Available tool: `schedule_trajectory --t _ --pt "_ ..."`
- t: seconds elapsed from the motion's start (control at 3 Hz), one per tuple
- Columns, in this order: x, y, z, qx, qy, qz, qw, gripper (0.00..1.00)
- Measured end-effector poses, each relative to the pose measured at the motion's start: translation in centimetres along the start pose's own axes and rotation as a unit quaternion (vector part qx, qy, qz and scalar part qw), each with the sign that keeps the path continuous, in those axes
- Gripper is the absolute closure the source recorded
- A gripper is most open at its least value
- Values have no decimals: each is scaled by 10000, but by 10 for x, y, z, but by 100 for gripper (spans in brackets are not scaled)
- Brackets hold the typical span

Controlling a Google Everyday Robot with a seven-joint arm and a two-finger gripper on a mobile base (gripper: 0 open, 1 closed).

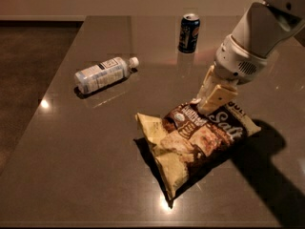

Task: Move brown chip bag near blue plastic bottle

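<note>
Brown chip bag (200, 142) noted lying flat on table (86, 175), centre-right, toward the front edge. Bag is crinkled, brown w/ a pale-yellow lower end, "Salt" lettering face-up, long axis run diag. from lower left to upper right. Gripper (206, 106) is set down on the bag's upper edge, approx. mid-length, in contact w/ the foil. Whether the bag is pinched or only pressed cannot be told, so grip state is left unrecorded. White arm (257, 37) is seen entering from upper right, tilted down-left toward the bag; a heavy shadow is thrown on the table to the bag's right. Bottle (102, 74) is found on its side at left-centre, white cap pointed up-right, label up. It is well apart from the bag, w/ bare table between, and the bag is nearer the front edge than the bottle. Dark blue can (188, 33) is stood upright at the far side, beyond the gripper, apart from both bag & bottle. Light glints are noted on the table at the left edge & just below the bag's lower tip. Dark floor (28, 70) is seen left of the table.
</note>
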State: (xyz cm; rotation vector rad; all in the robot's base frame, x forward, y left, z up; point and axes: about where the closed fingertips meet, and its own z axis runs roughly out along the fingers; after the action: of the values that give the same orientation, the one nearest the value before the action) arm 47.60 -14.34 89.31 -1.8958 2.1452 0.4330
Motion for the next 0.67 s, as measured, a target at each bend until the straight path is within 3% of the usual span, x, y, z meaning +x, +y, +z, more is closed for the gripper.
schedule_trajectory --t 0.33,0.67 --pt "-11 -7 -8 76 10 -43 10000 96" --pt "-33 -31 -18 217 -1 -161 9996 100"
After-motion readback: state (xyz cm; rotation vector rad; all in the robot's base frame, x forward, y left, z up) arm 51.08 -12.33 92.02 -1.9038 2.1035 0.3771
